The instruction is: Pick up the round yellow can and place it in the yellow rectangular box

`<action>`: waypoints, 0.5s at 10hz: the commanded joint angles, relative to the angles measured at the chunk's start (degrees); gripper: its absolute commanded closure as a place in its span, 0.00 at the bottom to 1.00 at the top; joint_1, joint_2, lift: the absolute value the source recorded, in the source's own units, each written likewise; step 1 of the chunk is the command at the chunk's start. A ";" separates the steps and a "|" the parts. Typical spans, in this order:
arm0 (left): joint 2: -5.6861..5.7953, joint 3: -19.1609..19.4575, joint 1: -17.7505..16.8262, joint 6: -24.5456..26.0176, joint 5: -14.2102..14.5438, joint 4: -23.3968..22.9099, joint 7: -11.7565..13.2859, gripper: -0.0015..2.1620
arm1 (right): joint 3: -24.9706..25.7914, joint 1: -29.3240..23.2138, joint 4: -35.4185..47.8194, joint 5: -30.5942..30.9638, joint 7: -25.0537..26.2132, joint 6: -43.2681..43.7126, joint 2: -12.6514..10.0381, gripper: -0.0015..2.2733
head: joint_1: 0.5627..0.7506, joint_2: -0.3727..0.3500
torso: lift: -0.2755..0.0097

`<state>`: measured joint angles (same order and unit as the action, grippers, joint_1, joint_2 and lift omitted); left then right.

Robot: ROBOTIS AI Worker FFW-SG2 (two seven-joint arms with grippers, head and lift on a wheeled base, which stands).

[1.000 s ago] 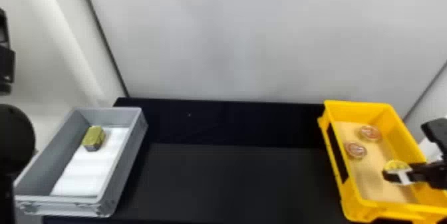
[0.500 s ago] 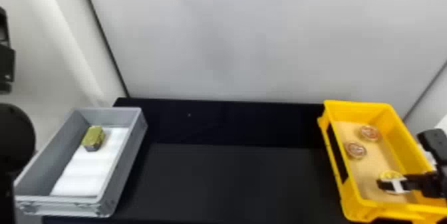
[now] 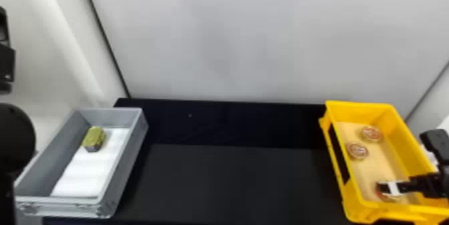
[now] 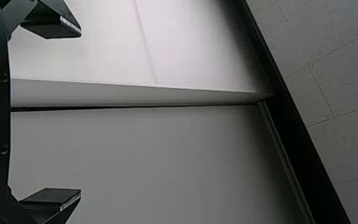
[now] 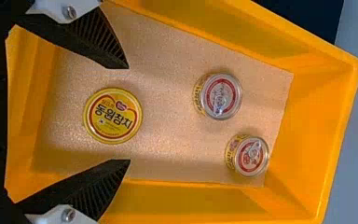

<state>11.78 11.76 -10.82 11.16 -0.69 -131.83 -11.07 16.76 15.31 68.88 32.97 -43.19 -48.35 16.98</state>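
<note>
The round yellow can (image 5: 113, 115) is seen ungripped between the parted fingers of the right gripper (image 5: 129, 114), inside the yellow rectangular box (image 5: 314, 121); placing appears completed, with only withdrawal left.

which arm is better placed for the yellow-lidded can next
Probably right: the open right pincer hovers over the yellow-lidded can in the yellow box; the left pincer is away from it.

Soft, diffuse light, dark bench (image 3: 234, 181).
The pale wall (image 3: 250, 40) is broadly bright; the white liner (image 3: 83, 174) nearly washes out. In the left wrist view, a bright panel (image 4: 88, 51) darkens toward one end; in the right's, metal lids (image 5: 221, 95) glint and soft shadows fall inside the yellow rectangular box (image 5: 335, 140).
</note>
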 commanded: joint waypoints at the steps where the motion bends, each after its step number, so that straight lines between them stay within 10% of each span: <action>1: 0.00 0.11 0.00 0.09 -0.01 0.00 -0.01 0.04 | -0.94 -0.28 3.98 -0.26 -0.08 -0.90 0.16 0.02 | 0.70 0.59 | 0.96; 5: -0.18 0.02 0.09 0.27 0.08 0.00 -0.01 0.04 | -4.98 0.42 26.92 4.93 0.19 -10.83 0.16 0.04 | 0.70 0.59 | 0.96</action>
<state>11.69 11.87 -10.74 11.33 -0.70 -131.83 -11.03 13.37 15.04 86.85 35.58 -43.02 -55.27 17.20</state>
